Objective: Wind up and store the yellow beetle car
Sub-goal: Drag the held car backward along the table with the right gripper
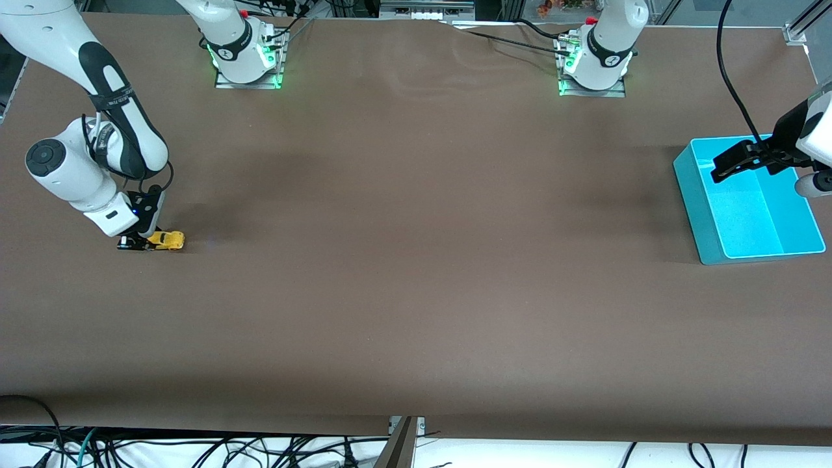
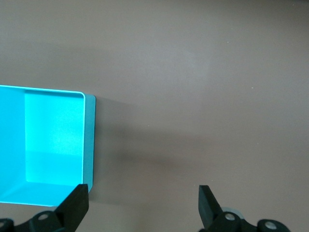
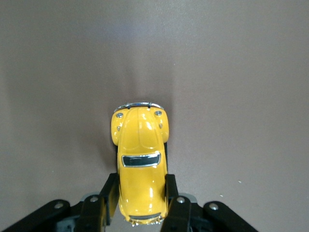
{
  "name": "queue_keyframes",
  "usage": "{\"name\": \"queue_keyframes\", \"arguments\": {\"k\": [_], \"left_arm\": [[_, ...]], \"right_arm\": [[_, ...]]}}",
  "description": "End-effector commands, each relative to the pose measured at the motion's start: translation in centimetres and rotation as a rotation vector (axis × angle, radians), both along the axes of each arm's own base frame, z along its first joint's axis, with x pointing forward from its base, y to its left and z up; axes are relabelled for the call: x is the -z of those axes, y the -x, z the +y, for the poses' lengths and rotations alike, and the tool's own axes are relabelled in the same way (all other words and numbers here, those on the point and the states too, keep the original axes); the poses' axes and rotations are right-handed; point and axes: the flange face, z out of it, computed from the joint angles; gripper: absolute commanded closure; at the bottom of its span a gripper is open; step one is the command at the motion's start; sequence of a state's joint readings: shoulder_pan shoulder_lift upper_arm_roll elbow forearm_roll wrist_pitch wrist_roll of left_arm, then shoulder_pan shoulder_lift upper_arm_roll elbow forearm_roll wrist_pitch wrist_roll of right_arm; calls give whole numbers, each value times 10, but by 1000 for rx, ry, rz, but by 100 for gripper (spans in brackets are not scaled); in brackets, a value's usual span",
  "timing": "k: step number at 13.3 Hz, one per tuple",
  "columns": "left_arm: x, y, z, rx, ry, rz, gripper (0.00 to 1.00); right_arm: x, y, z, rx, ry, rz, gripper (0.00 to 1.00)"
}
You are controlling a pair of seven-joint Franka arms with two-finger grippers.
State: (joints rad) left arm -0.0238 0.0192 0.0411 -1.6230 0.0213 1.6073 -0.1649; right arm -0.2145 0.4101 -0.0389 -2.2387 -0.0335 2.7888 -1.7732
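Risk of the yellow beetle car (image 3: 141, 162) squirting out of the clamp: smooth rounded flanks, grip only on the rear half, nose free. Risk also of wheels skidding instead of turning on the brown bench (image 1: 416, 292) during a pull-back, so no winding of the spring. Long carry to the cyan bin (image 1: 689, 195) at the left arm's end of the bench; a drop on the way quite possible with so small a toy.

Right pincer (image 3: 141, 205): clamped on the yellow beetle car, fingers (image 3: 107, 195) pressed to both sides of the body, car seemingly wheels-down on the bench at the right arm's end. Left pincer (image 2: 145, 203): spread wide, empty, touching nothing, waiting over the cyan bin's rim.
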Motion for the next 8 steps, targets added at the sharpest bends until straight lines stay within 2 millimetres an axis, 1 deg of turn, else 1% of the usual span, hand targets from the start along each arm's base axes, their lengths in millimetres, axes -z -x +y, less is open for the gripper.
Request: {"name": "queue_keyframes", "arguments": {"k": [1,3,5,8], "left_arm": [[-6,-4,0,15,3,-10,0],[-6,-4,0,15,3,-10,0],[-6,-4,0,15,3,-10,0],[-6,-4,0,16,3,-10,0]], "right_arm": [[28,0,-4,-9,-8,24,0],[15,-10,10,-27,-17,2,0],[3,-14,10,-26,-18,6,0],[-22,-31,6,-24,-26,48,0]]}}
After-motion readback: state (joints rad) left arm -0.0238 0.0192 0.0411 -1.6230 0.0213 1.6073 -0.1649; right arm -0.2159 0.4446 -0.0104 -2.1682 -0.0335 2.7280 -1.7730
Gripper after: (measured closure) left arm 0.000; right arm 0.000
